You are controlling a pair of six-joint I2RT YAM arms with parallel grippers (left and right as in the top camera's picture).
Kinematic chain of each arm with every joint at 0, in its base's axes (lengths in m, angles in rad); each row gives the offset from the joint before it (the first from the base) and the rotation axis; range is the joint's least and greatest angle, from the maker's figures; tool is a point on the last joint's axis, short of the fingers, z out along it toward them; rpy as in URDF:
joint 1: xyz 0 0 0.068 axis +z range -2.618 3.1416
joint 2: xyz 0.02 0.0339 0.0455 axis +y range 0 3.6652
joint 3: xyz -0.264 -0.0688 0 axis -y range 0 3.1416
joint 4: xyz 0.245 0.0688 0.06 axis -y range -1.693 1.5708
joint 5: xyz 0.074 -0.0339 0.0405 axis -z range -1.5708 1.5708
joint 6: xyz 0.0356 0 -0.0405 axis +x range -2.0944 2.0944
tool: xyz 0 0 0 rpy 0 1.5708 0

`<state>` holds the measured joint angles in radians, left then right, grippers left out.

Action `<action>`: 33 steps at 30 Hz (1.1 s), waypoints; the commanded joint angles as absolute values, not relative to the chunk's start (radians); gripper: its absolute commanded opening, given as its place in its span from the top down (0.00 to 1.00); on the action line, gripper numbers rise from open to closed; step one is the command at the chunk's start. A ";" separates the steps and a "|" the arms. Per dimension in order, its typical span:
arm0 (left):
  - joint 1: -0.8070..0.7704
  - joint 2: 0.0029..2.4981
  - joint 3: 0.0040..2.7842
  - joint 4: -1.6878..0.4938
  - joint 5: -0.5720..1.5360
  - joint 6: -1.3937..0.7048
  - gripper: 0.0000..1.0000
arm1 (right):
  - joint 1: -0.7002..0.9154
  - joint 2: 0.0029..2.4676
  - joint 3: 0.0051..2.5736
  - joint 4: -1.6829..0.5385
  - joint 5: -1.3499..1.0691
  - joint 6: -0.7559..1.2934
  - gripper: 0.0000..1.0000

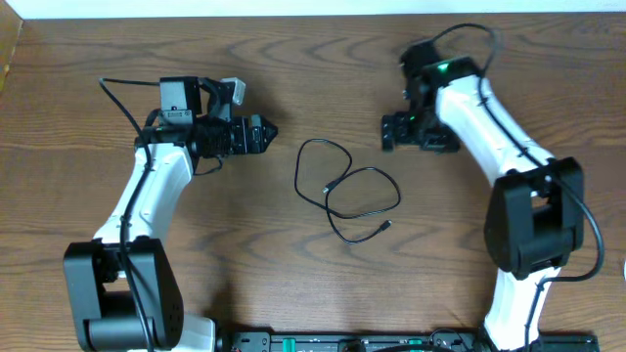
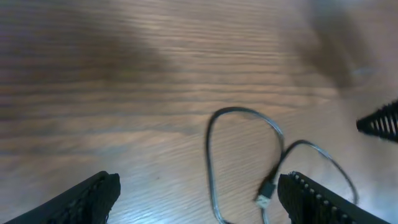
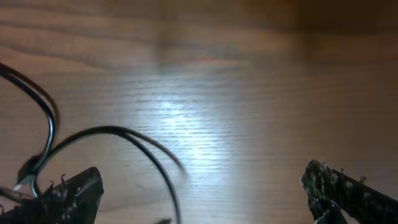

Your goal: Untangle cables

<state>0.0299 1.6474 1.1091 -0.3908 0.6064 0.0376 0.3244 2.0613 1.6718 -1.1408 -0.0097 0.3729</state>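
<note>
cable (image 2: 236, 111) cut off below, plug (image 2: 264, 196) blurred

the cables (image 1: 338, 181) are lying loose near the middle of the table (image 1: 196, 264), thin black cord curling in two overlapping loops, a small plug (image 1: 387, 227) ending each tip; seemingly one cord.

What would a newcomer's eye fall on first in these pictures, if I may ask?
The thin black cable draws the eye first, lying in loose loops at the middle of the wooden table. The two white arms flank it, with the left claw pointing toward it and the right claw pointing straight down at the table beside it. Both are open and hold nothing.
</note>
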 commanded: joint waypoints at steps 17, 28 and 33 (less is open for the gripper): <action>0.027 1.502 1.117 -0.473 0.531 0.090 0.13 | 0.637 2.020 1.524 -1.090 0.155 0.800 0.01; 0.027 1.502 1.117 -0.489 0.531 0.097 0.13 | 0.643 2.020 1.444 -1.087 0.185 0.916 0.01; 0.027 1.502 1.117 -0.490 0.531 0.097 0.13 | 0.643 2.020 1.415 -1.087 0.184 0.947 0.01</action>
